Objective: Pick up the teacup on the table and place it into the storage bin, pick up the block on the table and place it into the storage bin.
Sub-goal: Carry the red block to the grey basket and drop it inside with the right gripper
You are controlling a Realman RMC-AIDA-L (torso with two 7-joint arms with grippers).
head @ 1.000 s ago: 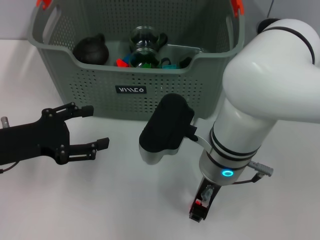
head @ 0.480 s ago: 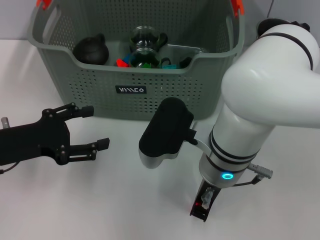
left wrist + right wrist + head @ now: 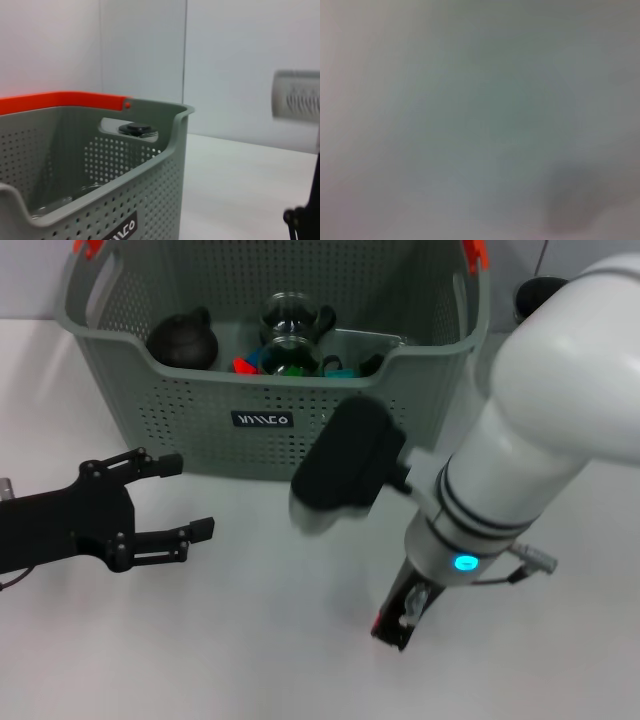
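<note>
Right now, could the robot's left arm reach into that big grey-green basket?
Probably yes. The left gripper is open, held above the table beside the storage bin. Nothing lies between them, but it would have to rise over the tall wall first.

You have the large grey-green perforated plastic storage bin (image 3: pixel 270 360) at the back of the white counter (image 3: pixel 200 640). Inside it, a dark round pot (image 3: pixel 183 340) sits left of a glass teapot (image 3: pixel 290 325). The left tool (image 3: pixel 165 500) is before the bin's left half, the right arm (image 3: pixel 520 470) before its right.
</note>
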